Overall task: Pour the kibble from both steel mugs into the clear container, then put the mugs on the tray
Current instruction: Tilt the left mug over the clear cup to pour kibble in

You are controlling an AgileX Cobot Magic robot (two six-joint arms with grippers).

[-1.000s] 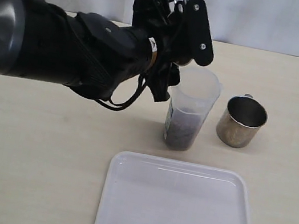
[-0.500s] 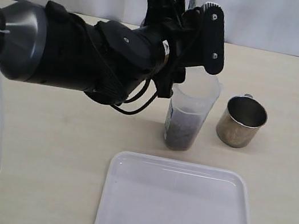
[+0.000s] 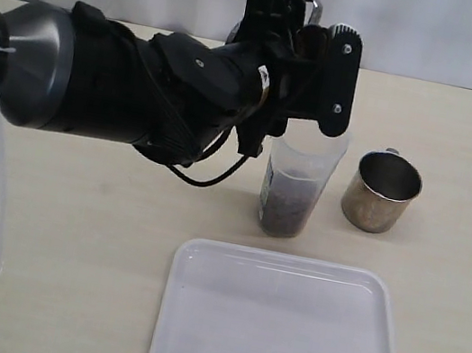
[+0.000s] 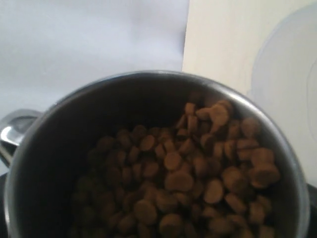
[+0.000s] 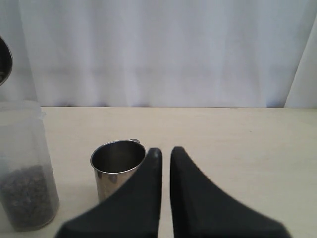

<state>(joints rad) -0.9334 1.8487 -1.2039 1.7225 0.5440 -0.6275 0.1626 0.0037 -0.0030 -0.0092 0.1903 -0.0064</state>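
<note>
Second pour in hand: left gripper (image 3: 307,43), jaws wide, clasps the full mug (image 4: 99,114) over the container (image 3: 294,182). Next: tip it further. Right gripper (image 5: 165,151) closed, empty.

A pale beige table (image 3: 71,230) with a smooth, matte top filled most of the scene, and faint grain showed across its surface. Behind its far edge hung a white curtain (image 3: 444,35), which ran the whole width of the exterior view in loose vertical folds. A thin darker line marked where the fabric met the table's back edge. In the right wrist view, a brighter strip of the curtain overlapped the rest.
</note>
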